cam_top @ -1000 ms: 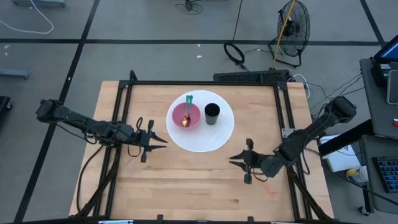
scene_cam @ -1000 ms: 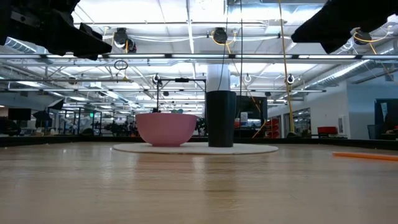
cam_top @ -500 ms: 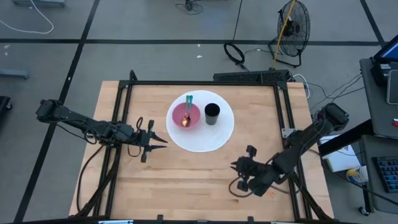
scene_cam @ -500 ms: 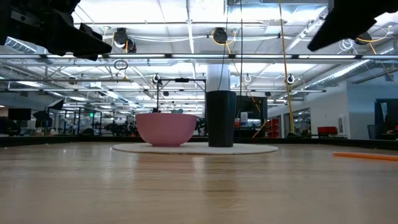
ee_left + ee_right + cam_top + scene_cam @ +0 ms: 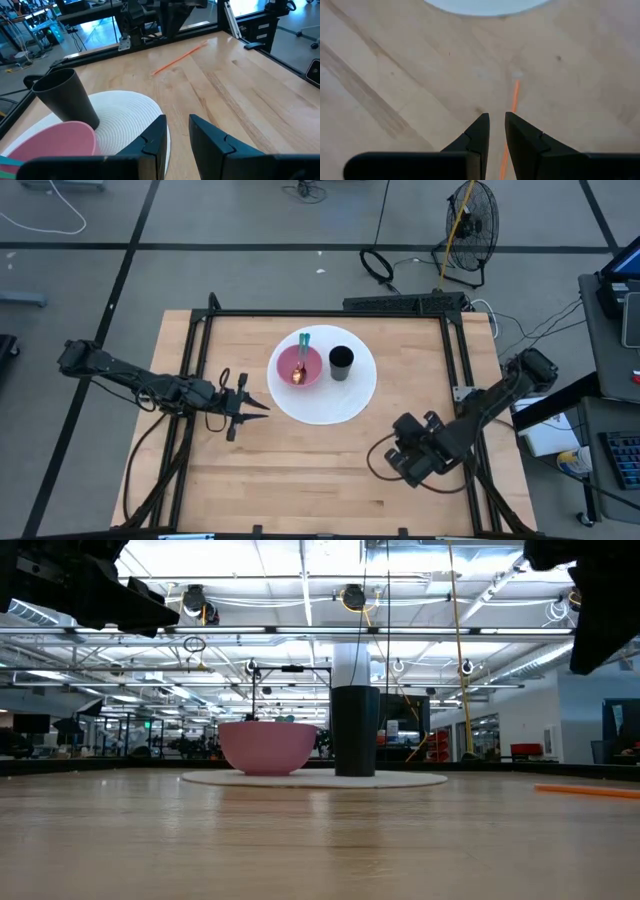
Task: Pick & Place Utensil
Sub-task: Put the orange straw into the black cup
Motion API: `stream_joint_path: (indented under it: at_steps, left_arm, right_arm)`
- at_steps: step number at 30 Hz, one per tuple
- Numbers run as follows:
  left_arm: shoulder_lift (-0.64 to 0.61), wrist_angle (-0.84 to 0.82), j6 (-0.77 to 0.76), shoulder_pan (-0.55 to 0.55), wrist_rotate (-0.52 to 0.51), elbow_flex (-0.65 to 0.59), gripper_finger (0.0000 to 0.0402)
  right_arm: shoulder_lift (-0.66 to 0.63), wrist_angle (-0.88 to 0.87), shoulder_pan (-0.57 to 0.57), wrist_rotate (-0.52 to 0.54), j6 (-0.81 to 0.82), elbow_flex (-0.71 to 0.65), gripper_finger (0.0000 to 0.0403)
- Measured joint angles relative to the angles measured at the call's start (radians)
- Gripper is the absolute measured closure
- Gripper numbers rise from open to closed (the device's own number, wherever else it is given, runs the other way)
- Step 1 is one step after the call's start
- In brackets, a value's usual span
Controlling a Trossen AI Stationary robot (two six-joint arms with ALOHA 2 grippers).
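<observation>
A thin orange stick (image 5: 514,100) lies flat on the wood near the table's right near corner; it also shows as the orange stick (image 5: 180,57) and the orange stick (image 5: 588,790). My right gripper (image 5: 495,114) hangs near its far end, pointing down, open by a narrow gap and touching nothing; it shows as the right gripper (image 5: 408,452) in the high view. My left gripper (image 5: 262,406) waits left of the white plate (image 5: 350,402), fingers (image 5: 155,136) slightly apart. A pink bowl (image 5: 298,366) on the plate holds a teal-handled spoon (image 5: 304,341) that leans on the bowl's far rim.
A black cup (image 5: 341,362) stands on the plate right of the bowl. A black frame (image 5: 330,313) borders the table's far and side edges. Bare wood spreads across the near half of the table (image 5: 290,480).
My right gripper has swung from pointing level toward the table's left to pointing down, moving toward the near right corner and over the orange stick. In the low view the arm has slid to the picture's right edge. The left arm, bowl, cup and stick have stayed put.
</observation>
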Motion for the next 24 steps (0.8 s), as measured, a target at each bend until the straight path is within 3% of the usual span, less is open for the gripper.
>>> stream_joint_path:
  at_steps: [6,14,20,24]
  left_arm:
    - [0.000,0.001,0.000,0.000,0.000,0.000,0.0314]
    - [0.000,0.002,0.000,0.000,0.001,0.000,0.0314]
    - [0.000,0.002,0.001,0.000,0.001,0.000,0.0314]
    - [0.000,0.002,0.001,0.000,0.001,0.000,0.0314]
  right_arm:
    - [0.000,0.038,-0.072,-0.150,-0.050,0.000,0.0349]
    - [0.014,0.074,-0.165,-0.185,-0.267,-0.022,0.0346]
    - [0.015,0.092,-0.275,-0.352,-0.299,-0.079,0.0315]
    - [0.014,0.138,-0.335,-0.389,-0.306,-0.124,0.0289]
